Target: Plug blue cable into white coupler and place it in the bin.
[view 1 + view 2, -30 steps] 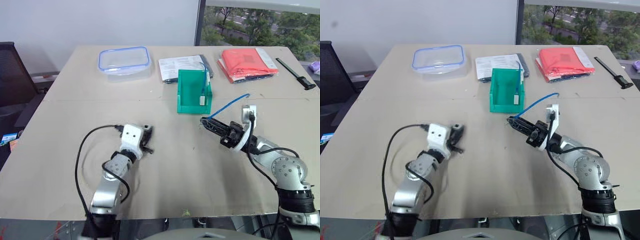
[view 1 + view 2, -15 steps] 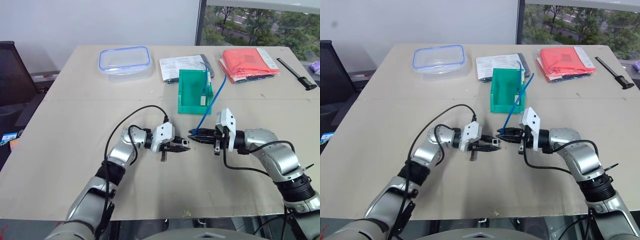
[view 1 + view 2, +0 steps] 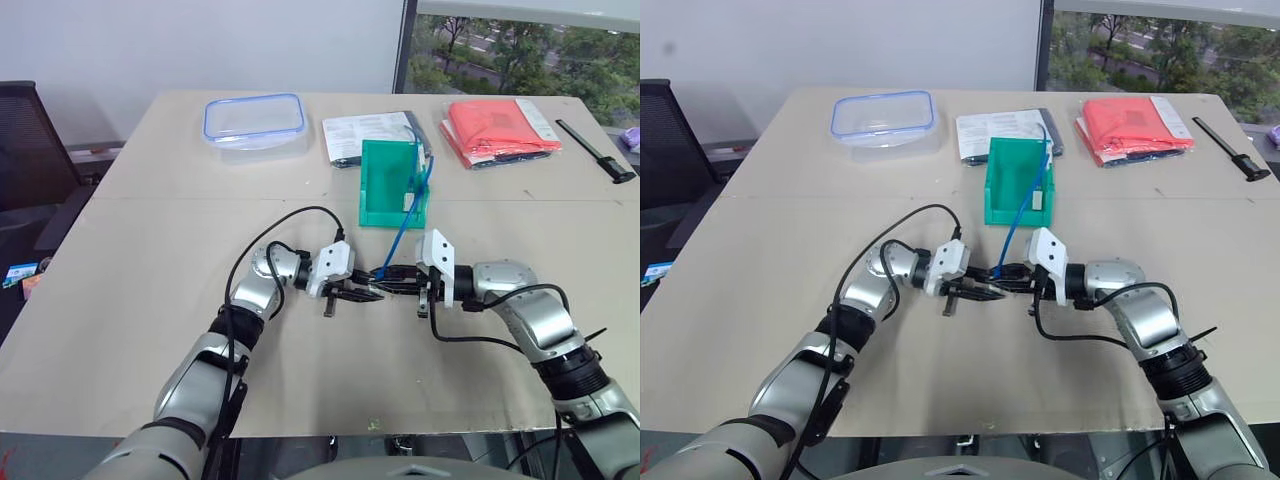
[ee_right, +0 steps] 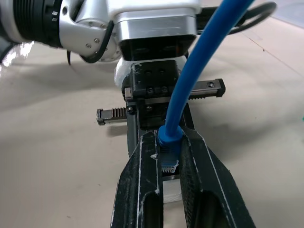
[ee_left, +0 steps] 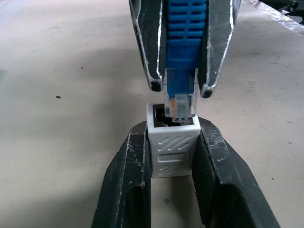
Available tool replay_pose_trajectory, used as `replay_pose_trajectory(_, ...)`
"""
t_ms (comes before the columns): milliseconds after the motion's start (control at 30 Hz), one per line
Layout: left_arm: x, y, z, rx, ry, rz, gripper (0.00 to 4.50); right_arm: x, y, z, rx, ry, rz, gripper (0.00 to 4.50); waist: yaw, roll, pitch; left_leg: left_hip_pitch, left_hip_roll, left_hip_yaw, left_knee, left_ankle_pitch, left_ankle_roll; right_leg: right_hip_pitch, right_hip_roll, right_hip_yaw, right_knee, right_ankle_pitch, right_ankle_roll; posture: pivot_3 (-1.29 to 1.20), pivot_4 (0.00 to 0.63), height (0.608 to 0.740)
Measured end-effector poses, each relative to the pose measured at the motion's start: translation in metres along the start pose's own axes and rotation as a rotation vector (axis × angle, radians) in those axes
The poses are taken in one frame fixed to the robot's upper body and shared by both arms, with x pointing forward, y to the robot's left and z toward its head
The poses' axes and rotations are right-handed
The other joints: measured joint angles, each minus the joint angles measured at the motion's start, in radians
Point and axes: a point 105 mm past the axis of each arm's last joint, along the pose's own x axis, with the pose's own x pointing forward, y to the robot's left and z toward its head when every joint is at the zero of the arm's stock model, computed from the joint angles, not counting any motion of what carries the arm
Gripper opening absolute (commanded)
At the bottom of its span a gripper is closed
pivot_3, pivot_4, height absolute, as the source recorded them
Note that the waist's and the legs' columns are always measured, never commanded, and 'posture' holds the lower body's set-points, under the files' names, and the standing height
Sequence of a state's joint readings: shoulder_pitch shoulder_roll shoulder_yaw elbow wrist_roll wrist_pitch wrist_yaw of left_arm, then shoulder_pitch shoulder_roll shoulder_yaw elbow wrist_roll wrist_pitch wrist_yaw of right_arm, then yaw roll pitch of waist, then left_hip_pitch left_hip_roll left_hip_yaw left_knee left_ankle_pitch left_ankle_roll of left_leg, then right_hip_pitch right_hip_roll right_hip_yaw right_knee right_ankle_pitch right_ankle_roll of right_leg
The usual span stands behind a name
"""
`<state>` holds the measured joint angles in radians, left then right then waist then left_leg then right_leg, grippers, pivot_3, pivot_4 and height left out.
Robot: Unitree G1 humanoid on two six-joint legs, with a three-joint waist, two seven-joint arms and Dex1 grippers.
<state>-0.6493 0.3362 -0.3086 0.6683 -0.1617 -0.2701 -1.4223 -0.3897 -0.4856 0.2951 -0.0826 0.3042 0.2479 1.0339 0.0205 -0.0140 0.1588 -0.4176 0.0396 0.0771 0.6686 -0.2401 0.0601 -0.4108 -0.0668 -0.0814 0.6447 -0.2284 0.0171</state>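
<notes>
Now the left gripper (image 5: 172, 142) clamps the white coupler (image 5: 172, 145), the right gripper (image 5: 181, 88) clamps the blue cable (image 5: 185, 38), clear plug tip at the socket mouth. The bin (image 3: 385, 185) on the surface (image 3: 150, 260) holds a white block and some blue cable.

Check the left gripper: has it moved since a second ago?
Yes. The left gripper, shut on the white coupler, swung toward the table's middle, ending below the green bin, facing the right gripper.

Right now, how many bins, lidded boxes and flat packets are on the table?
Bins: 1, the green bin
Lidded boxes: 1, the clear container with a blue-rimmed lid
Flat packets: 2, the paper packet and the red packet
Total: 4
</notes>
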Motion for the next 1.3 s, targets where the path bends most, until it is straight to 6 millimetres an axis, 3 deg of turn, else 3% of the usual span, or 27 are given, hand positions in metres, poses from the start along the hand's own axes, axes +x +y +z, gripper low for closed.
replay_pose_trajectory(400,0.0,0.0,-0.001,0.002,0.004,0.001,0.57,0.005,-0.001,-0.009,-0.098,0.065,0.059,0.0,-0.002,0.0,-0.002,0.001,0.0,0.0,0.0,0.0,0.0,0.001,0.0,0.0,0.001,0.0,0.0,0.0,0.15,0.736)
replay_pose_trajectory(700,0.003,-0.002,-0.008,-0.015,0.029,0.003,0.57,0.008,0.0,-0.022,-0.031,0.159,0.092,0.0,-0.005,0.002,-0.026,0.004,0.001,-0.002,0.0,0.0,0.0,0.003,-0.001,-0.002,0.001,-0.002,-0.003,0.0,0.15,0.736)
replay_pose_trajectory(833,0.001,-0.002,-0.01,-0.028,0.034,0.01,0.57,0.014,-0.002,-0.024,0.032,0.093,0.058,0.0,-0.008,0.0,-0.036,0.005,0.002,-0.002,0.0,0.0,0.0,0.003,-0.001,-0.002,0.001,-0.002,-0.004,0.0,0.15,0.736)
replay_pose_trajectory(867,-0.001,-0.003,-0.011,-0.04,0.027,0.019,1.58,0.015,-0.002,-0.023,0.074,0.046,0.038,0.0,-0.008,0.0,-0.036,0.004,0.003,-0.002,0.0,0.0,0.0,0.003,-0.002,-0.001,0.001,-0.002,-0.004,0.0,0.15,0.736)
replay_pose_trajectory(900,-0.001,-0.003,-0.012,-0.051,0.027,0.019,1.76,0.016,-0.002,-0.022,0.1,0.018,0.028,0.0,-0.01,0.0,-0.035,0.004,0.003,-0.002,0.0,0.0,0.0,0.003,-0.003,-0.001,0.001,-0.002,-0.004,0.0,0.15,0.736)
replay_pose_trajectory(1067,0.0,-0.007,-0.01,-0.07,0.028,0.037,4.04,0.015,-0.007,-0.018,0.14,-0.01,-0.001,0.0,-0.012,0.004,-0.033,0.002,0.003,-0.001,0.0,0.0,0.0,0.0,-0.002,0.0,0.003,-0.002,-0.004,0.0,0.15,0.736)
replay_pose_trajectory(1167,-0.007,-0.013,-0.007,-0.088,0.034,0.087,4.04,0.009,-0.011,-0.012,0.189,-0.015,-0.021,0.0,-0.015,0.007,-0.026,0.001,0.003,-0.001,-0.001,0.0,0.0,-0.001,-0.003,0.001,0.003,-0.001,-0.002,0.0,0.15,0.736)
replay_pose_trajectory(1300,-0.041,-0.007,0.006,-0.139,0.082,0.278,4.04,-0.009,-0.031,0.022,0.304,-0.028,-0.054,0.0,-0.02,0.008,-0.011,0.0,0.004,-0.003,-0.001,0.0,0.0,-0.003,-0.004,0.004,0.004,0.0,-0.002,0.0,0.15,0.736)
